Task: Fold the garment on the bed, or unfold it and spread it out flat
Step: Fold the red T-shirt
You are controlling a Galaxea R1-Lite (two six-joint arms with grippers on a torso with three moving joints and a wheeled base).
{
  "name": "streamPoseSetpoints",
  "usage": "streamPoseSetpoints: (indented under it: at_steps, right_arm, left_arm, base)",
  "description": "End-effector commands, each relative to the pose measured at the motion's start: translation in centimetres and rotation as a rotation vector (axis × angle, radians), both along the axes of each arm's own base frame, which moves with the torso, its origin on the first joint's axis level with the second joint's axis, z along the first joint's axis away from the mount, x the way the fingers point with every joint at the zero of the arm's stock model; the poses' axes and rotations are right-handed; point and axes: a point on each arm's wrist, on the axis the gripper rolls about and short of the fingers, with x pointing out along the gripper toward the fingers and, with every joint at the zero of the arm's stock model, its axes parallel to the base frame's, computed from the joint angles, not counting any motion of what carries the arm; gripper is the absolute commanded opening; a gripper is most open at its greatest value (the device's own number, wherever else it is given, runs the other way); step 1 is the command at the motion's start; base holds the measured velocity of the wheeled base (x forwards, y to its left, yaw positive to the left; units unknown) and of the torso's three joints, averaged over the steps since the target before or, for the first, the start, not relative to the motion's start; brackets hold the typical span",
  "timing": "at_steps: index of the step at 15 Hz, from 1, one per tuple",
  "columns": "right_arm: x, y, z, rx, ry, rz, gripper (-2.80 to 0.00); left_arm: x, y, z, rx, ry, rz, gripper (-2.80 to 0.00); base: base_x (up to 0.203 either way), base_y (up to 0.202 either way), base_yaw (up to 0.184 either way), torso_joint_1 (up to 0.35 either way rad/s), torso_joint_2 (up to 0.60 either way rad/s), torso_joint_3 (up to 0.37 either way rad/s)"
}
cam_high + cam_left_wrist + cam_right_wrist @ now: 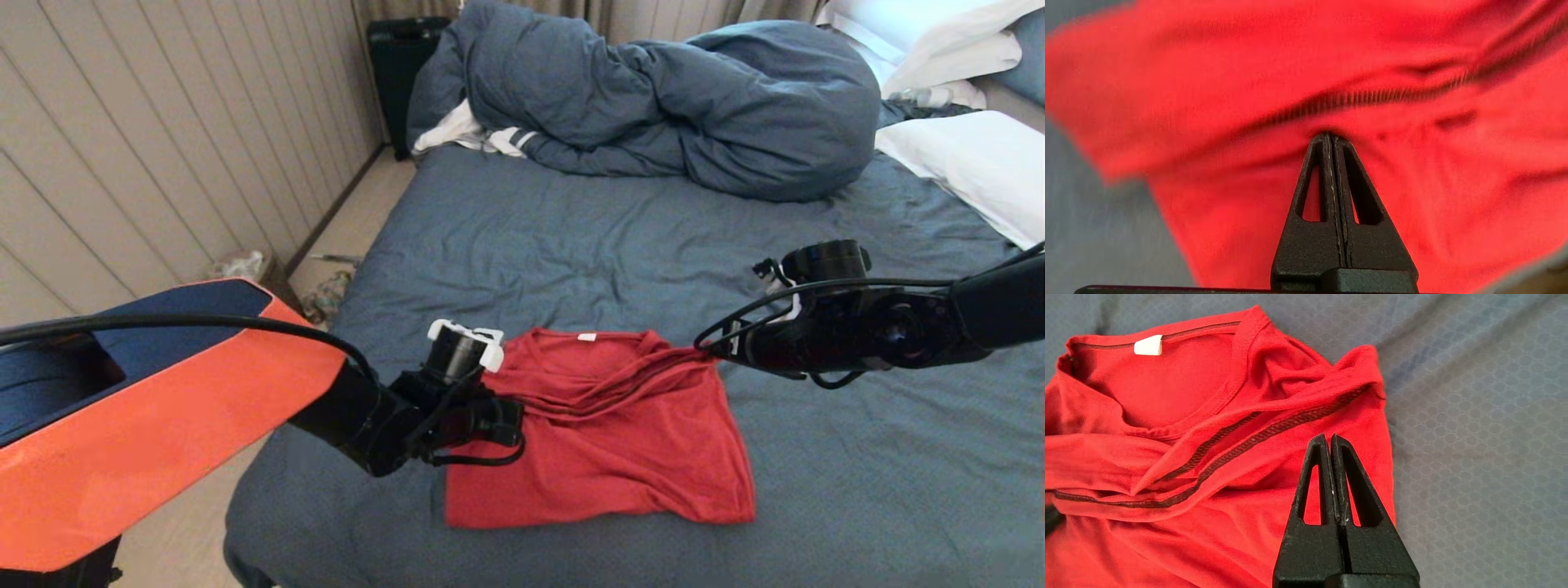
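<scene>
Garment (pixel 604 441) between both closed grippers (pinched at left (pixel 1329 136), right (pixel 1327 437))

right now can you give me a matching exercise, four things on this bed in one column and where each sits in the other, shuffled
Things:
1. red T-shirt
2. duvet
3. left claw
4. right claw

Places:
a. shut at the shirt's right edge
b. bunched at the bed's far end
c. shut at the shirt's left edge
d. on the sheet at the near end, label up

Pairs: 1-d, 2-b, 3-c, 4-a
</scene>
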Motion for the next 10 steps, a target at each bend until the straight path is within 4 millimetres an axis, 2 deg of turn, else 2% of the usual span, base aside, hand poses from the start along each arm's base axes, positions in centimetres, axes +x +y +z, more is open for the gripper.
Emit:
streamPoseSetpoints:
  at_steps: [1,6,10]
  right_arm:
    - [0.0,0.0,0.0,0.001,0.001,0.001,-2.8]
    - [0.0,0.2,0.0,0.002,0.0,0.004,-2.8]
    - [-0.1,0.2,0.0,0.002,0.0,0.006,-2.8]
  left_arm:
    - [1.0,0.1,-0.8,0.001,0.002,0.019,-2.8]
    - [3.9,2.0,1.4,-0.033,-0.077,0.111,-2.8]
    - [4.8,1.7,1.8,-0.048,-0.097,0.117,-2.8]
  base:
    - [0.0,0.0,0.0,0.0,0.0,0.0]
    - [0.0,0.0,0.0,0.0,0.0,0.0]
    - [0.0,0.0,0.0,0.0,0.0,0.0]
